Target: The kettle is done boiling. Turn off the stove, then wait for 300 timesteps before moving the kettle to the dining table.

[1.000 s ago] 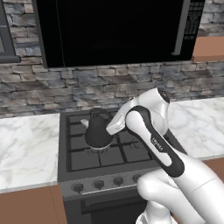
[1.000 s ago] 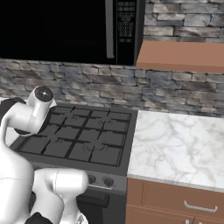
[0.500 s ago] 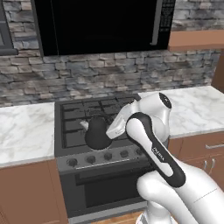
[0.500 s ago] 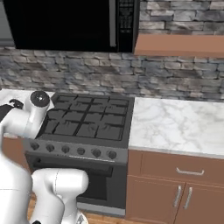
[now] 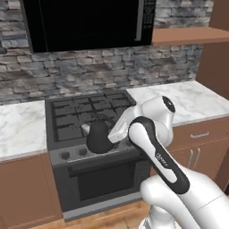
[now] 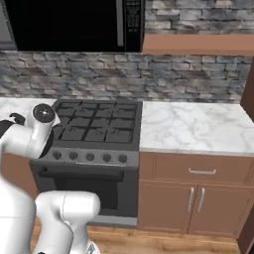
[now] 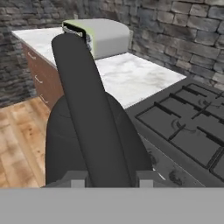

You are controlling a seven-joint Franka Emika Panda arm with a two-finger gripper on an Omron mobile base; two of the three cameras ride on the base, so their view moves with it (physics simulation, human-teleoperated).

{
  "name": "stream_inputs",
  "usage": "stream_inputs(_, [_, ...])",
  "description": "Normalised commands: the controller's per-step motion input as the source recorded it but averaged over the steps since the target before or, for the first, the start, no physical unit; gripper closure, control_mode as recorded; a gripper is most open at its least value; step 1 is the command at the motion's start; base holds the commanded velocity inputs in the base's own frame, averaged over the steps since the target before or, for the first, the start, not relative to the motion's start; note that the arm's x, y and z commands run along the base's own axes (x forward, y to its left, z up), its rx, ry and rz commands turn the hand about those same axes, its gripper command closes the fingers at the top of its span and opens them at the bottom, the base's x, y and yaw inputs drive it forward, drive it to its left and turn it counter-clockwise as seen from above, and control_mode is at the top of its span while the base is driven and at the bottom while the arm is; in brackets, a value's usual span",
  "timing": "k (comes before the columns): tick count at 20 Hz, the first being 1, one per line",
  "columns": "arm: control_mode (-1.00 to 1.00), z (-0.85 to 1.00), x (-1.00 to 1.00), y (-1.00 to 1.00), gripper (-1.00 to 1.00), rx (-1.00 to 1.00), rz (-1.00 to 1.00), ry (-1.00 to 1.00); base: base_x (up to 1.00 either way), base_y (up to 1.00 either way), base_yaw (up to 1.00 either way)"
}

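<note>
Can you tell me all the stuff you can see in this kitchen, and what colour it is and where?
Small black cone-shaped kettle: one, black with a pale spout, held over the front edge of the stove.
Dark grey gas stove: one, dark grey with black grates, between the counters.
Round stove knobs: a row, dark grey, along the stove front.
Black microwave: one, black, above the stove.
White marble counters: two, white with grey veins, either side of the stove.
Brown wooden cabinets: brown, under the counters.
Grey stone wall: grey, behind the stove.
Robot hand: one, shut on the kettle's handle.
</note>
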Motion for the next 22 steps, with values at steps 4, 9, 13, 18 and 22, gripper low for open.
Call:
stream_inputs(4, [1.0, 0.0, 0.0, 0.0, 1.0, 0.0, 0.0, 0.0, -0.2, 0.02, -0.38])
stream_inputs(9, [1.0, 0.0, 0.0, 0.0, 1.0, 0.0, 0.0, 0.0, -0.17, 0.1, -0.46])
stream_inputs(13, [1.0, 0.0, 0.0, 0.0, 1.0, 0.0, 0.0, 0.0, -0.02, 0.25, -0.46])
stream_inputs(18, [1.0, 0.0, 0.0, 0.0, 1.0, 0.0, 0.0, 0.0, -0.02, 0.23, -0.48])
stream_inputs(22, [1.0, 0.0, 0.0, 0.0, 1.0, 0.0, 0.0, 0.0, -0.11, 0.12, -0.5])
